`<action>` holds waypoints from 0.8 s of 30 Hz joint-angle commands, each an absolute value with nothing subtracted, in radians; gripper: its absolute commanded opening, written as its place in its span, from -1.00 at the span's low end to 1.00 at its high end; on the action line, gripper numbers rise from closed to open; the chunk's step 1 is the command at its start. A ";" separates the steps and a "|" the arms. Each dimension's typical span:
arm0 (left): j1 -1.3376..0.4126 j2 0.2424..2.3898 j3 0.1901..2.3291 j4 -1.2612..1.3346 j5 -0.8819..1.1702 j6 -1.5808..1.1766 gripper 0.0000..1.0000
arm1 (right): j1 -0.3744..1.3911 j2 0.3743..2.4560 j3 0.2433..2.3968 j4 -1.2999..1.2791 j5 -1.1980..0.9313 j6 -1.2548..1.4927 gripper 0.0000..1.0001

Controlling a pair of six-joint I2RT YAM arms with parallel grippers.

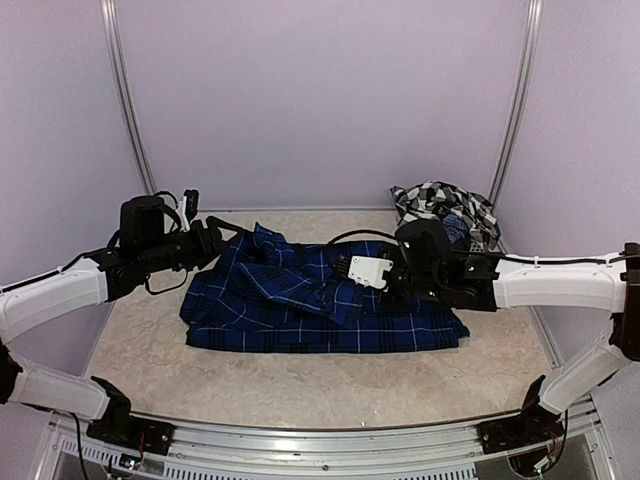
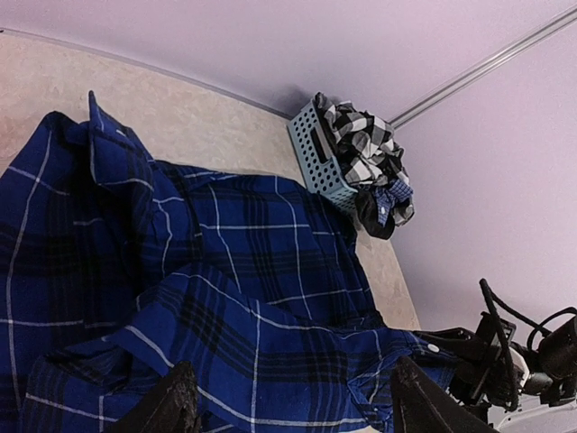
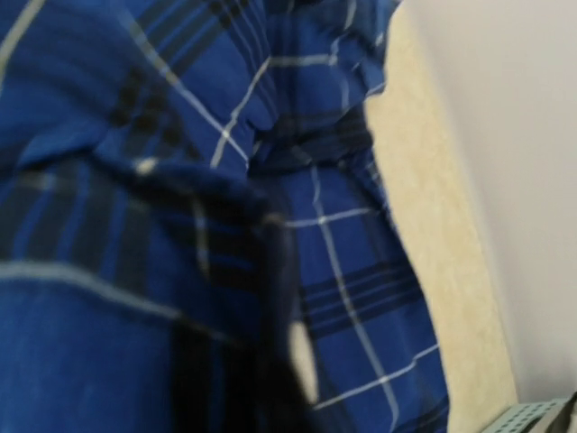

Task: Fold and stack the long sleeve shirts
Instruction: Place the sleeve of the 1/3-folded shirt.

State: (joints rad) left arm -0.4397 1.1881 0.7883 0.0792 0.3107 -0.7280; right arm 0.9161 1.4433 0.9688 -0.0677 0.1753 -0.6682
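Note:
The navy blue plaid shirt [image 1: 320,305] lies spread across the middle of the table, with a sleeve folded over its body. It also fills the left wrist view [image 2: 234,271] and the right wrist view [image 3: 361,271]. My left gripper [image 1: 216,242] is at the shirt's far left corner. It is open, with both fingers wide apart well above the cloth [image 2: 293,410]. My right gripper [image 1: 338,280] is over the shirt's middle, shut on the sleeve end near the cuff [image 2: 424,352]. Cloth drapes close over its blurred finger [image 3: 279,343]. The black-and-white checked shirt [image 1: 445,205] is bunched in the basket.
The grey-blue mesh basket [image 2: 315,158] stands at the back right corner against the wall, holding the checked shirt [image 2: 361,149]. Its edge shows in the right wrist view [image 3: 541,417]. Bare beige tabletop [image 1: 300,385] lies in front of the shirt. Walls close in at the back and sides.

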 commanded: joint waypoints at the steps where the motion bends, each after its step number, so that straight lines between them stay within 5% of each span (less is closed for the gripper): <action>1: -0.438 1.172 0.767 0.046 0.305 -0.706 0.39 | 0.922 1.400 0.900 -0.002 0.176 -0.703 -1.00; 9: -0.439 1.159 0.742 0.028 0.281 -0.698 0.42 | 0.923 1.416 0.807 -0.002 0.246 -0.679 -1.00; 14: -0.444 1.154 0.725 0.026 0.272 -0.701 0.43 | 0.921 1.474 0.807 -0.038 0.359 -0.625 -0.84; 24: -0.455 1.155 0.724 0.019 0.261 -0.703 0.45 | 0.913 1.498 0.877 -0.289 0.548 -0.353 0.14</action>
